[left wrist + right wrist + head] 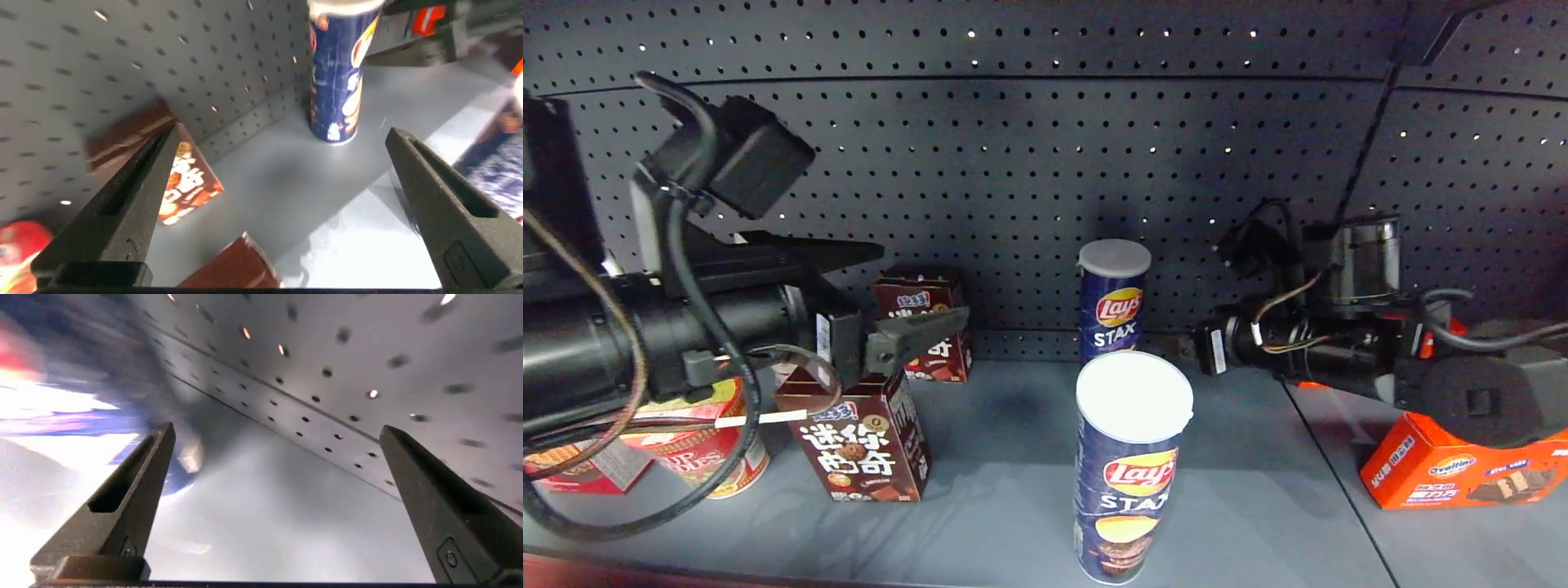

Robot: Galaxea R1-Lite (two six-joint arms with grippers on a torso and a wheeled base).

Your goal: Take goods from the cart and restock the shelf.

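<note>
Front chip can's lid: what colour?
White lid on the front chip can, clearest in the head view.

Dark pegboard [1029,147] (perforated throughout); perhaps a bracket [1425,33] above.

The left gripper [282,135] holds its two dark fingers wide apart. Beyond them, a tall blue cylindrical chip can [335,73] stands upright on the grey metal shelf [270,175]. A brown cardboard snack box [180,175] stands close to the dark perforated back wall [163,49].
</note>
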